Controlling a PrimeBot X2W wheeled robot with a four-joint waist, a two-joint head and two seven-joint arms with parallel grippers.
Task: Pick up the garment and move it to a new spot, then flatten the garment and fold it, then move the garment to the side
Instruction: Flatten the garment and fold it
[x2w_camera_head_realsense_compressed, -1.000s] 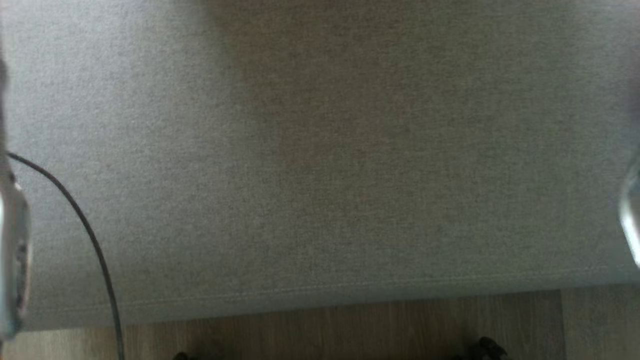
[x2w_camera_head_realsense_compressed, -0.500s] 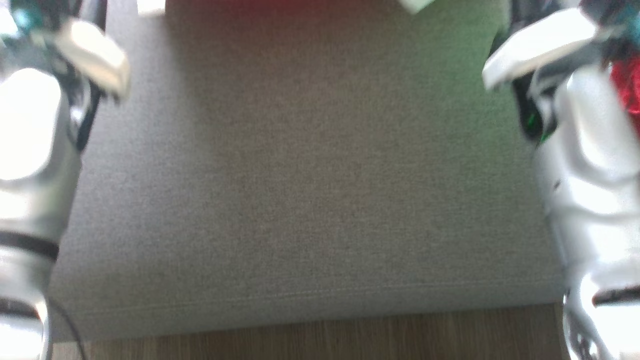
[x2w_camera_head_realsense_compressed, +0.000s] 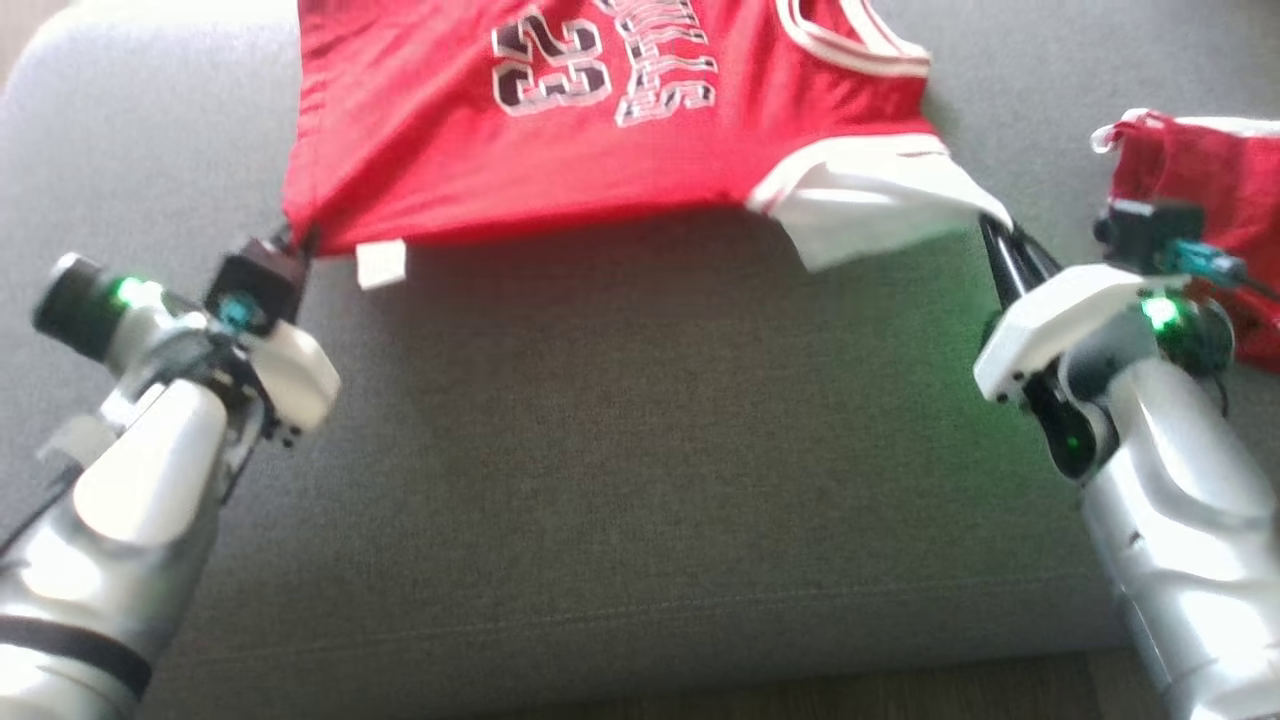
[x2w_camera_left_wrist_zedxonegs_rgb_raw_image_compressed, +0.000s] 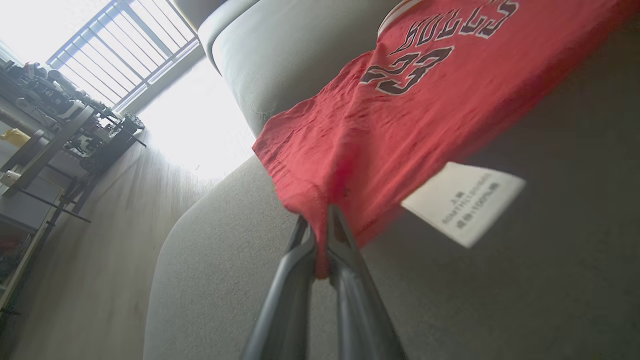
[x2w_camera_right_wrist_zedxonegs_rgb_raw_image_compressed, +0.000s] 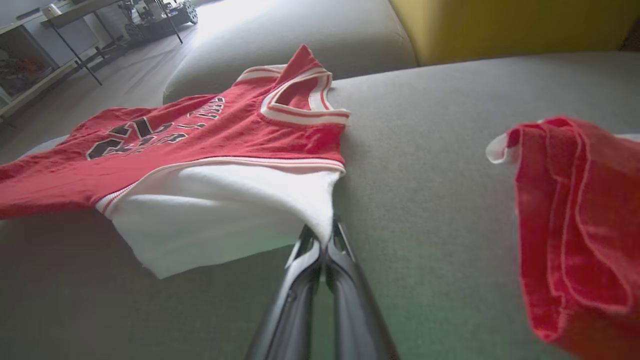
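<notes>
Head view shows the red jersey (x2w_camera_head_realsense_compressed: 560, 120) at the far side of the grey sofa cushion (x2w_camera_head_realsense_compressed: 620, 450), with its printed number facing up and its near edge raised a little above the seat. The left gripper (x2w_camera_head_realsense_compressed: 290, 238) is clenched on the near left corner of the hem. In the left wrist view its two fingers (x2w_camera_left_wrist_zedxonegs_rgb_raw_image_compressed: 350, 280) pinch only a small fold of red cloth, and a white label (x2w_camera_left_wrist_zedxonegs_rgb_raw_image_compressed: 462, 202) hangs just beside them. The right gripper (x2w_camera_head_realsense_compressed: 995, 240) is also clenched, on the corner of the white part (x2w_camera_right_wrist_zedxonegs_rgb_raw_image_compressed: 225, 210) at the near right side of the jersey, as the right wrist view shows. The far part, with the neck opening, lies on the cushion.

Both grips look thin, so the main risk is probably a slip: if the arms pull apart or lift too quickly, a corner can come out of the fingers and the jersey falls in a heap. The far part may also drag on the rough cushion and make new wrinkles. The right gripper perhaps holds one layer only, which cannot be told here; then the jersey would twist when it is carried. Another red cloth (x2w_camera_head_realsense_compressed: 1200, 180) lies near the right arm, and a wide move to the right could catch it
</notes>
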